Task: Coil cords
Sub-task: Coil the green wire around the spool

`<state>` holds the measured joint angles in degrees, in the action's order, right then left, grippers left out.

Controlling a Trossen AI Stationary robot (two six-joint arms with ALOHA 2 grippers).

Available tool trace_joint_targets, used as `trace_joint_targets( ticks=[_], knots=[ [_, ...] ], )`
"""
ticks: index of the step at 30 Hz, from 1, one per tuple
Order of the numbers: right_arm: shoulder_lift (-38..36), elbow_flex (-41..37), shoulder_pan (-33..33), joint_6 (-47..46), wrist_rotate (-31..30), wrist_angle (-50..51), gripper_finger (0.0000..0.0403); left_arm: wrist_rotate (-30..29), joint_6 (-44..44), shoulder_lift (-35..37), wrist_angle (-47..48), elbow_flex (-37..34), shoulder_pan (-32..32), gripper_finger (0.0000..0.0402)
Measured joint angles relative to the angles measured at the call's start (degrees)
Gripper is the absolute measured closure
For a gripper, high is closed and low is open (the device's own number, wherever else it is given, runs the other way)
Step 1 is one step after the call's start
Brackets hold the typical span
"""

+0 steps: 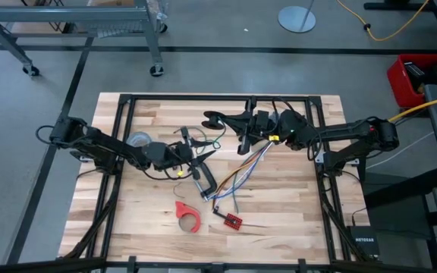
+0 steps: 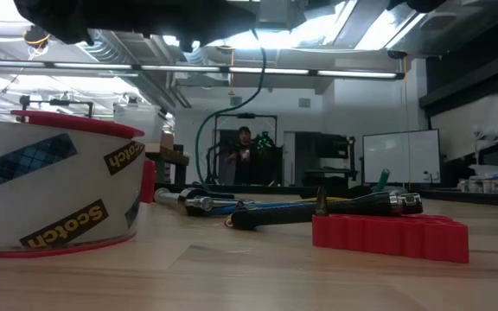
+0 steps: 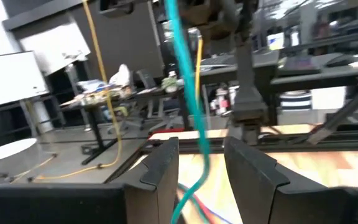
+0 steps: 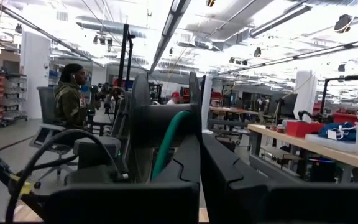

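My right gripper [image 1: 232, 123] is shut on the small black round coil [image 1: 215, 119] above the far middle of the table. The right wrist view shows the coil [image 4: 151, 118] edge-on, with its green tail [image 4: 166, 143] running down from it. The tail [image 1: 212, 142] leads toward my left gripper [image 1: 187, 149], which is open. In the left wrist view the green cord [image 3: 188, 93] passes between its two fingers [image 3: 163, 168]; I cannot tell whether it touches them. In the low view the cord [image 2: 259, 73] hangs from the arms above. My right gripper holds the black coil by its rim [image 4: 188, 134], pinched between the two fingers. The fingers reach level from the table's right side. The coil is lifted clear of the table and stands on edge, with the green tail hanging below it.
A grey tape roll [image 1: 137, 139] lies by the left arm. A black hand tool [image 1: 203, 180], a red tape holder [image 1: 189, 214] and a multicoloured wire bundle [image 1: 245, 167] with a small red board [image 1: 232, 221] lie mid-table. A person [image 4: 70, 93] stands in the room beyond.
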<state>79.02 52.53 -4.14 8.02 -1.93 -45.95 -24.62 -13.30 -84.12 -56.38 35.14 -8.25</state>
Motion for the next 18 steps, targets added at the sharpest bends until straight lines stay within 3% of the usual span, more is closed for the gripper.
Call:
trace_joint_targets(
  ticks=[7, 15, 18],
  knots=[
    [0.00, 0.00, -0.02, 0.01, 0.00, 0.02, 0.0403, 0.07, 0.02, 0.00, -0.04, 0.00, 0.11, 0.0292],
    [0.00, 0.00, 0.00, 0.00, 0.00, 0.34, 0.0403, 0.03, -0.02, 0.00, -0.02, 0.00, 0.11, 0.0388],
    [0.00, 0.00, 0.00, -0.05, 0.00, 1.63, 0.0403, -0.66, 1.04, 0.00, 0.06, 0.00, 0.11, 0.0394]
  ],
)
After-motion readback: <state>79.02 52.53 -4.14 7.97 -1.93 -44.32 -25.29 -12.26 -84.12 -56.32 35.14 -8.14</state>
